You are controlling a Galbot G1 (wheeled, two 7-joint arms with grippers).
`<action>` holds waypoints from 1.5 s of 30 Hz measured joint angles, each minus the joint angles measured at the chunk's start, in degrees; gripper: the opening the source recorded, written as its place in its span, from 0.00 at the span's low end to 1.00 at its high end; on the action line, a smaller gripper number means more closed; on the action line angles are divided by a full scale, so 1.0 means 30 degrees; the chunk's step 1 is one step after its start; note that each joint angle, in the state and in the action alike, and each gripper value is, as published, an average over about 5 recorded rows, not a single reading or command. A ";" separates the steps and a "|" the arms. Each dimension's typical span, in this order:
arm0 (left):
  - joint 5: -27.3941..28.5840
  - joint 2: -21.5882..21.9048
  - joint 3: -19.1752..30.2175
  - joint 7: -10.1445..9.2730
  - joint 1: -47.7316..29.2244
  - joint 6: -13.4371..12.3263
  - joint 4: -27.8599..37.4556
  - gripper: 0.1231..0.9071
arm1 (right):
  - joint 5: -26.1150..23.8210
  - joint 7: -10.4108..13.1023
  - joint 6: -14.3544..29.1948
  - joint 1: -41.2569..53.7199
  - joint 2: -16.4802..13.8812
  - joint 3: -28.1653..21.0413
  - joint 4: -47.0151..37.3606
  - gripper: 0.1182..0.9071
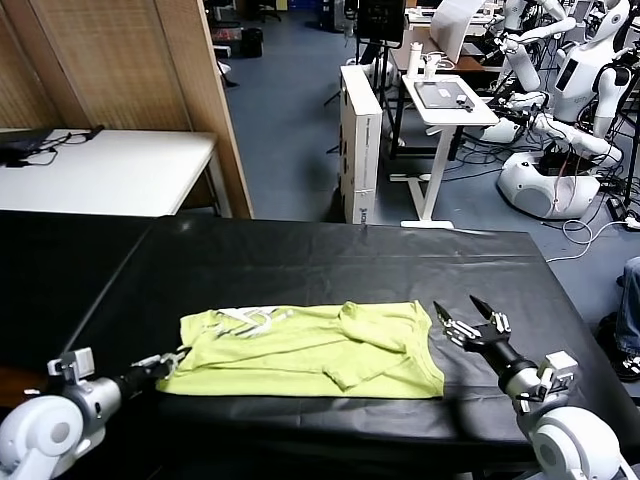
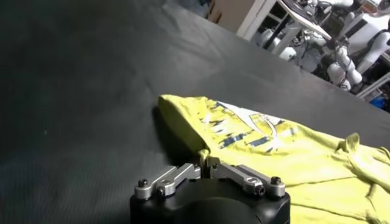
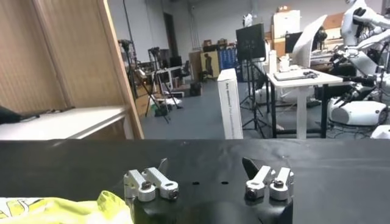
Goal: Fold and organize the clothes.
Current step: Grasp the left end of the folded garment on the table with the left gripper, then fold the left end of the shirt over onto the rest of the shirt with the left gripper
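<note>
T-shirt [image 1: 310,352], one, lime, folded flat near front edge of black table [image 1: 300,262], white print partly tucked under. Left gripper [image 1: 172,362] low at shirt's left corner, fingers together, pinching fabric. Right gripper [image 1: 470,322] just beside right edge, fingers spread, empty. Both arms partly cut off.

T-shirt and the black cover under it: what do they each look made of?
T-shirt: looks like soft knit fabric, probably cotton, matte lime; it creases and folds limply, and a white and blue print shows near one end. Black table cover: seems a thin plastic-like or coated sheet, with a faint sheen and shallow wrinkles; the exact material is unclear.
</note>
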 joint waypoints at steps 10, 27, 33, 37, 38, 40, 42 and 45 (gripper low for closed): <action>-0.0295 0.2187 -0.1687 0.0406 0.0737 -0.0041 0.0269 0.08 | -0.0092 0.0295 0.0124 0.0492 0.0294 -0.0338 -0.0334 1.00; -0.0501 0.2351 -0.2694 -0.0721 0.1066 -0.0060 -0.2337 0.08 | -0.1642 0.0205 0.0503 0.0278 0.1025 -0.0549 -0.0656 1.00; -0.0467 0.0607 0.0068 -0.0886 -0.0128 -0.0067 -0.3697 0.08 | -0.2668 0.0266 0.0553 -0.0524 0.1265 -0.0097 -0.0568 1.00; -0.0459 -0.0586 0.2208 -0.1103 -0.1160 -0.0072 -0.3840 0.08 | -0.3249 0.0361 0.0576 -0.0992 0.1468 0.0124 -0.0569 1.00; -0.0483 -0.0864 0.2731 -0.1166 -0.1429 -0.0073 -0.3847 0.08 | -0.3364 0.0380 0.0590 -0.1108 0.1538 0.0191 -0.0579 1.00; -0.0538 -0.1354 0.3733 -0.1345 -0.1981 -0.0074 -0.3846 0.08 | -0.3562 0.0398 0.0622 -0.1318 0.1674 0.0314 -0.0593 1.00; -0.0577 -0.1777 0.4705 -0.1557 -0.2563 -0.0076 -0.3832 0.08 | -0.3738 0.0382 0.0657 -0.1490 0.1820 0.0404 -0.0596 1.00; -0.0596 -0.2245 0.6021 -0.1830 -0.3405 -0.0077 -0.3777 0.08 | -0.4037 0.0343 0.0696 -0.1659 0.2048 0.0440 -0.0609 1.00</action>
